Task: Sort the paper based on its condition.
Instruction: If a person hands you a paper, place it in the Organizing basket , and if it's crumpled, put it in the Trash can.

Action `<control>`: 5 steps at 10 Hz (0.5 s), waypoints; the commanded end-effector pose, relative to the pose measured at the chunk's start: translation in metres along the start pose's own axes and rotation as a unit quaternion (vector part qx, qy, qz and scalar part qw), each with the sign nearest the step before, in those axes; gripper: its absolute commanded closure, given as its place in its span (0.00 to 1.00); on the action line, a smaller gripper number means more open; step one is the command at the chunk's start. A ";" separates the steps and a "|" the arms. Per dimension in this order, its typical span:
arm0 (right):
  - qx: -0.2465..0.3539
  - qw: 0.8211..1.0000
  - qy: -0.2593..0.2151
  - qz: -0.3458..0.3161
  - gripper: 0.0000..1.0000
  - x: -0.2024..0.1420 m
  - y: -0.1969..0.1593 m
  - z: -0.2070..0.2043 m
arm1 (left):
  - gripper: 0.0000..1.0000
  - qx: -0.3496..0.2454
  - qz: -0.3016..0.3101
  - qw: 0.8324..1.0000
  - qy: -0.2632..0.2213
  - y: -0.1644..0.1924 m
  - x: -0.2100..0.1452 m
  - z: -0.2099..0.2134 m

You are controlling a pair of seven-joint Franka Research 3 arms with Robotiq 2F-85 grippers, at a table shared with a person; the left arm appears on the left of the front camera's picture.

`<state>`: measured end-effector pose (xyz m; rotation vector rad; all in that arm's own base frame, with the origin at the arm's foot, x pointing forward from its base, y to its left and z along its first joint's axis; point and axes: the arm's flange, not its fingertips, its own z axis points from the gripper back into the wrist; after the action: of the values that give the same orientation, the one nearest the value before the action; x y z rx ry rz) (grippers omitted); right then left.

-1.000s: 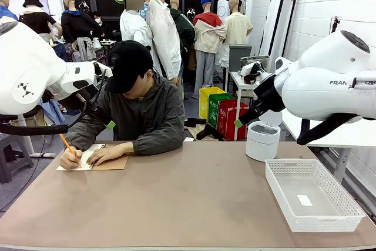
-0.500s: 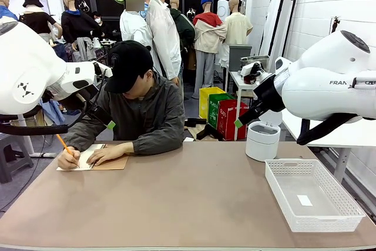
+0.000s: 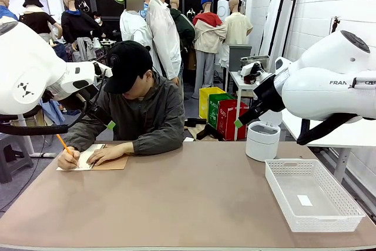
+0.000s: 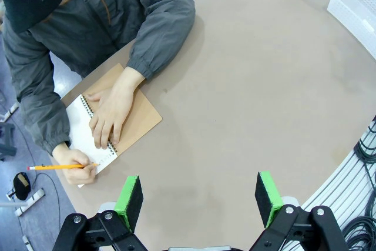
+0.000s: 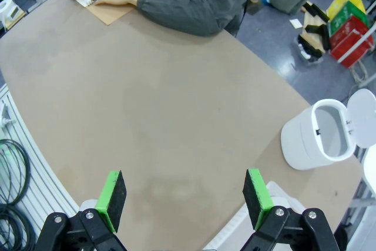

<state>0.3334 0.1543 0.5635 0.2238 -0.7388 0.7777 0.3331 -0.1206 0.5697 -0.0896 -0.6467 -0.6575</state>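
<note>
We begin from the left. The paper [image 4: 77,120] lies ahead of the left gripper [image 4: 198,195], beyond its left pad and off to that side, near but not under it. It is the white page on the open spiral notebook [image 4: 141,119]; we cannot tell whether it is bound or loose. Its long axis runs along the spiral, slanting from the far left toward the gripper's near side. One hand of the person [image 4: 111,113] lies flat across the spiral, and the other hand [image 4: 76,166] writes on the sheet with an orange pencil [image 4: 59,167], so we judge that the sheet is not free to take.

The left gripper hangs above bare table with jaws spread wide and nothing between them. The right gripper [image 5: 183,195] is the same, wide apart and holding nothing. From it the paper is far ahead and to the left, across the whole table. We judge the left arm is clearly the nearer one.

A white bin with open lid [image 5: 317,136] stands ahead of the right gripper on its right side, and a white basket [image 3: 296,163] is near that arm.
</note>
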 end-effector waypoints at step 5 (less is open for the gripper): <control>0.002 1.000 -0.001 0.000 0.00 0.000 0.000 0.000 | 0.00 0.002 -0.001 1.000 0.001 0.001 0.000 0.001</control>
<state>0.3334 0.1543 0.5635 0.2238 -0.7388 0.7777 0.3331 -0.1206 0.5697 -0.0896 -0.6467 -0.6575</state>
